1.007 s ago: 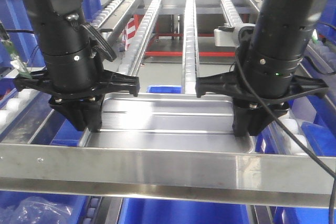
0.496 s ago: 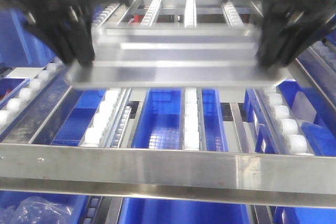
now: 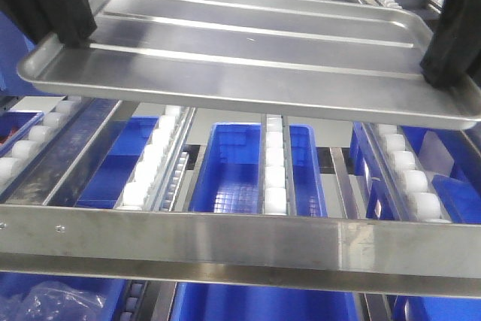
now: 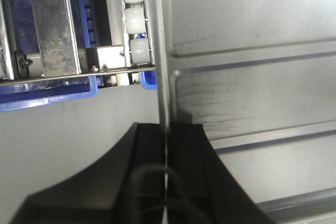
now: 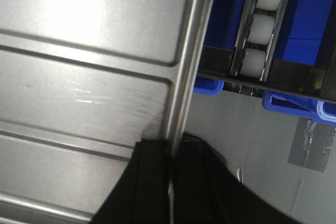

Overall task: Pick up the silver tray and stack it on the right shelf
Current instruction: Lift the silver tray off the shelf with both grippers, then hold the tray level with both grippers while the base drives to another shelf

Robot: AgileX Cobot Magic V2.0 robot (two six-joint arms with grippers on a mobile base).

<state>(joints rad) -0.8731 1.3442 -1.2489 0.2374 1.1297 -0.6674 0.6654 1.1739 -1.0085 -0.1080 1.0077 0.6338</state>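
Grip comes first: our left gripper (image 4: 166, 179) is closed across the rim of the silver tray (image 3: 248, 58) on one short side, with one finger inside the lip and one outside. Our right gripper (image 5: 170, 182) pinches the opposite short rim the same way. We judge that the two-sided hold is meant to keep so wide and shallow a sheet from twisting or tipping. In the front view the tray still appears slightly tilted, its right end lower. It hangs in the air above the middle of the roller rack, touching neither the front rail nor the white rollers (image 3: 274, 186), so it is not yet set down. Blue bins (image 3: 233, 174) show below between the lanes. We can read no brand, label or writing anywhere; a grey tape patch (image 5: 311, 148) on the floor looks blank.
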